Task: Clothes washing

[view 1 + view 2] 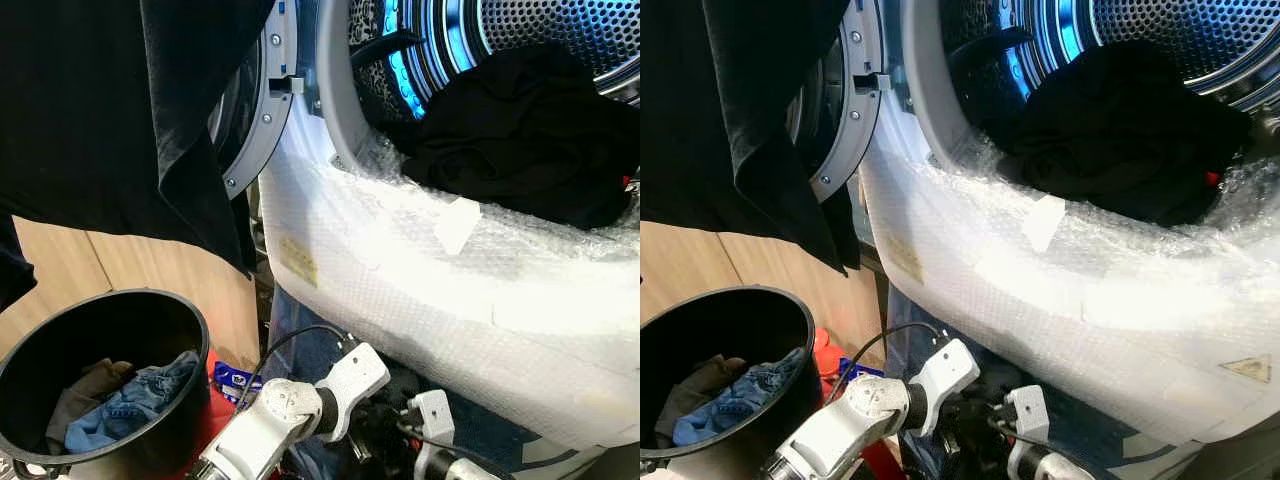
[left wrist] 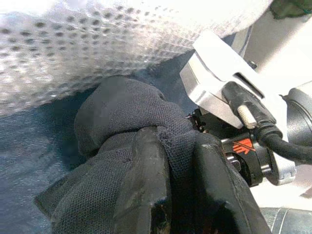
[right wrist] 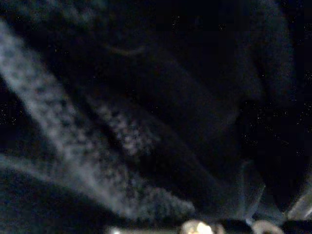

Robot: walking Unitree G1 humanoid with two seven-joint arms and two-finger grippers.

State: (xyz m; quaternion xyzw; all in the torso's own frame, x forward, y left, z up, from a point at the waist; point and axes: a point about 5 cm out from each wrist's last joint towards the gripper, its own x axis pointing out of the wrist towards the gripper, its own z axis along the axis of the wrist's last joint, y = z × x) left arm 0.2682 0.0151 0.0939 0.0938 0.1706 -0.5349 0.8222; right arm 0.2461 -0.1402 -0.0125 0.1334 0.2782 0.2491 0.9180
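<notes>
1. The front-loading washing machine (image 1: 300, 120) stands open, its door ring swung to the robot's left, and its front panel is wrapped in bubble wrap (image 1: 430, 290)
2. Inside the perforated drum (image 1: 1180, 30), lit blue, lies a heap of black clothes (image 1: 530, 140) resting just behind the lower lip of the opening
3. A black bucket (image 1: 175, 310) sits on the floor at the robot's left, with a blue denim piece (image 1: 135, 405) and a brownish cloth (image 1: 85, 395) in the bottom
4. A large black garment (image 1: 110, 110) hangs across the upper left, in front of the door
5. Both arms are low, below the wrapped front panel; the left gripper (image 2: 187, 187) is clenched on a black mesh-knit garment (image 2: 122, 126), the cloth bunched between and over its fingers
6. The right wrist view is very dark and shows dim folds of cloth; I cannot tell how the right gripper stands
7. The step in hand looks like loading: a piece has been picked up and is yet to go in
8. The next move probably calls for lifting the left arm up over the wrapped lip and well into the drum before letting go, so the garment does not catch on the bubble wrap or drape over the rim
</notes>
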